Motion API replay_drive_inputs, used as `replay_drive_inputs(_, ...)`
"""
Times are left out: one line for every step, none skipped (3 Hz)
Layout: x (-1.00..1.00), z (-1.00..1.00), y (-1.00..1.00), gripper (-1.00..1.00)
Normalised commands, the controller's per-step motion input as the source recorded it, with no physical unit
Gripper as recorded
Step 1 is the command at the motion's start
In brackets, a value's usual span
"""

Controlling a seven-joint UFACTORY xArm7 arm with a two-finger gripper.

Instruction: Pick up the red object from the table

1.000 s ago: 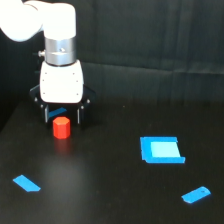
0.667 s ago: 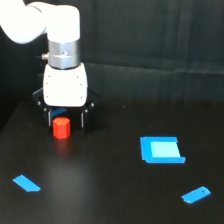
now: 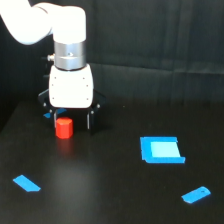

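We see the gripper (image 3: 71, 119) hanging low over the table (image 3: 110, 195), toward its far left part as the exterior view shows it, with its dark fingers spread apart and nothing held between them. The red object (image 3: 63, 128) stands upright on the table just in front of the gripper's body and a little toward the exterior view's left of its middle; one finger (image 3: 90, 120) shows clearly on the right of it, while the other shows along the cylinder's left edge, but we cannot tell whether the cylinder truly sits between them or just ahead. We judge the wide opening suits a grasp from above, since the cylinder is narrower than the span. No container is on the table: only a flat blue square piece (image 3: 161, 149) toward the right, and three small blue strips, one (image 3: 26, 183) near the front left, another near the front right corner, and one at the back left behind the gripper, all but the last well apart from the red object.
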Motion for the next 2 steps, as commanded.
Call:
replay_drive_inputs(0.06,-0.2,-0.09,-0.06)
replay_drive_inputs(0.04,-0.16,-0.01,-0.16)
